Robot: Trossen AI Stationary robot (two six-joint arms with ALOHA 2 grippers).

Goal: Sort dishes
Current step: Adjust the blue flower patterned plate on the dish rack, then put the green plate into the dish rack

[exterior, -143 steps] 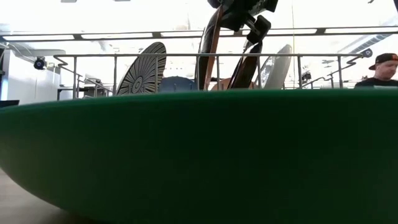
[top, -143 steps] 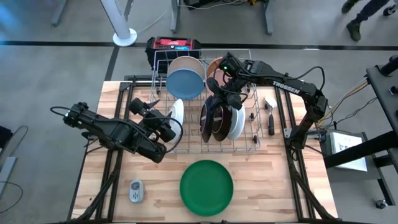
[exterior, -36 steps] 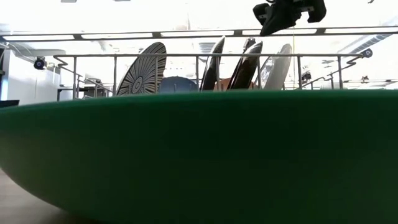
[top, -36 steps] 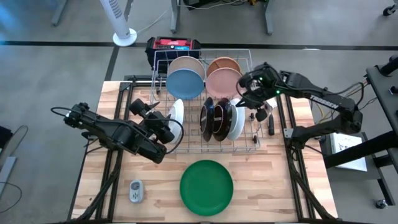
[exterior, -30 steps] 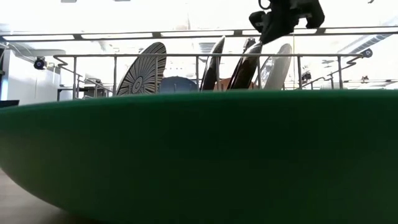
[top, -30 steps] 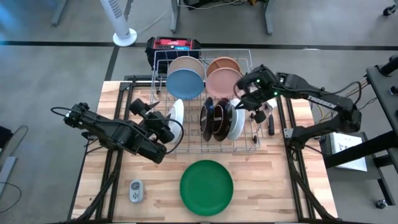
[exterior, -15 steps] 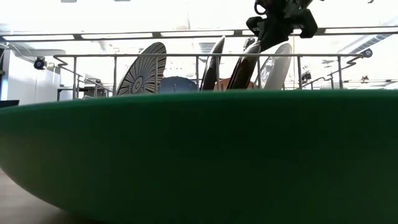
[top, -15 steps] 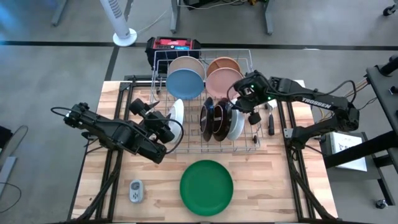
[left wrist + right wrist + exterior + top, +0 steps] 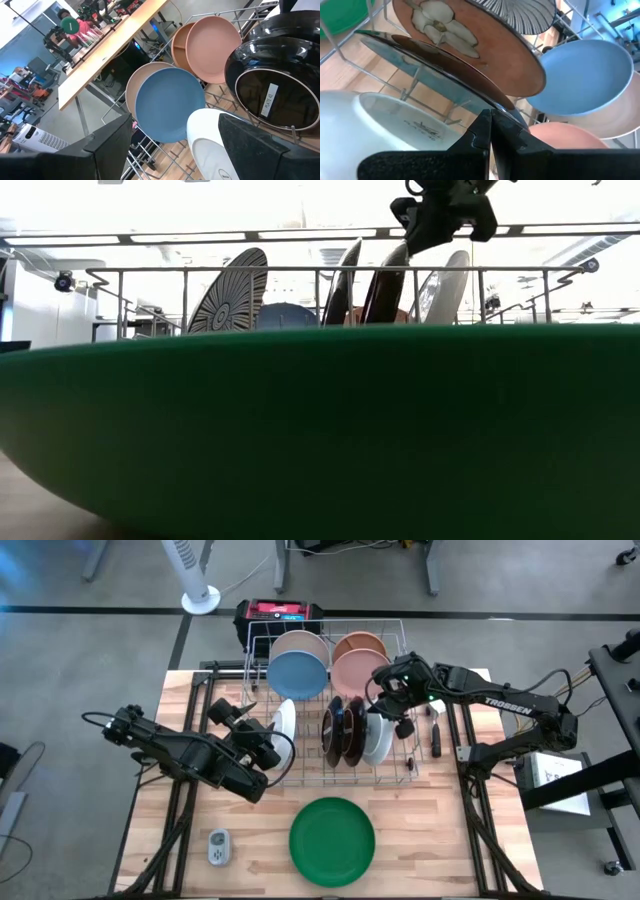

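Wooden table [image 9: 150, 840] carrying wire rack [image 9: 405, 772] of upright dishes [image 9: 298, 675] at rear edge, green plate [image 9: 332, 841] near front edge, right gripper [image 9: 386, 700] pinched closed above dark plate [image 9: 355, 730], left gripper [image 9: 262, 745] spread open beside white plate [image 9: 285, 721].

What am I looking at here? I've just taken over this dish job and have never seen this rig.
These are four cameras on a two-armed robot at a wooden table. One camera looks straight down, one sits at table height with its view mostly filled by the green plate, and one rides on each wrist.

A wire rack holds dishes on edge, including a blue plate and a pink plate. A small grey gadget lies near the green plate.

The left claw waits open at the rack's left side. The right claw is closed at the rim of a dark glossy plate and seems to be pinching it.
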